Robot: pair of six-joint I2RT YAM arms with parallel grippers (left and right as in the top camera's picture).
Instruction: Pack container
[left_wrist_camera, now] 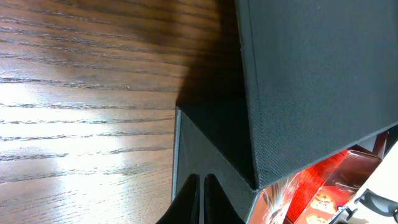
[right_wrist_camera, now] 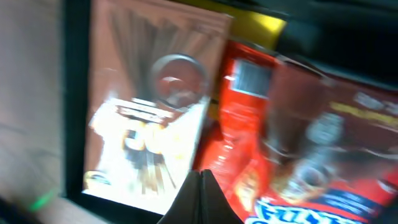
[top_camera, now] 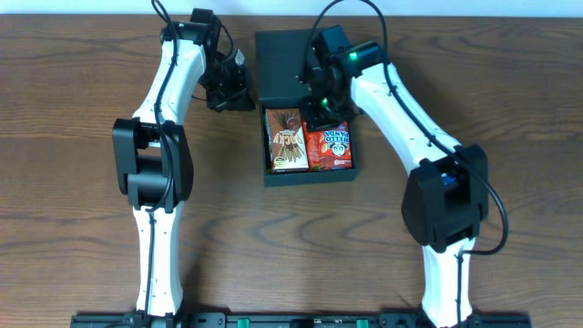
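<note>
The container (top_camera: pixel 310 176) is a dark teal box on the wooden table, and its flap lid (top_camera: pixel 281 62) lies open at the back. Inside it, side by side, are a brown snack packet (top_camera: pixel 288 138) and a red snack packet (top_camera: pixel 330 146). My left gripper (top_camera: pixel 233 89) is shut and empty just left of the lid; the left wrist view has it (left_wrist_camera: pixel 201 176) at the box's side wall (left_wrist_camera: pixel 211 149), below the lid (left_wrist_camera: pixel 311 81). My right gripper (top_camera: pixel 321 111) is shut and empty over the box's back half. It (right_wrist_camera: pixel 201 172) hangs above the seam between the brown packet (right_wrist_camera: pixel 149 118) and the red packet (right_wrist_camera: pixel 298 143).
Bare wooden tabletop (top_camera: pixel 82 137) surrounds the box on all sides. Both white arms reach in from the near edge, one on each side of the container. The right wrist view is blurred.
</note>
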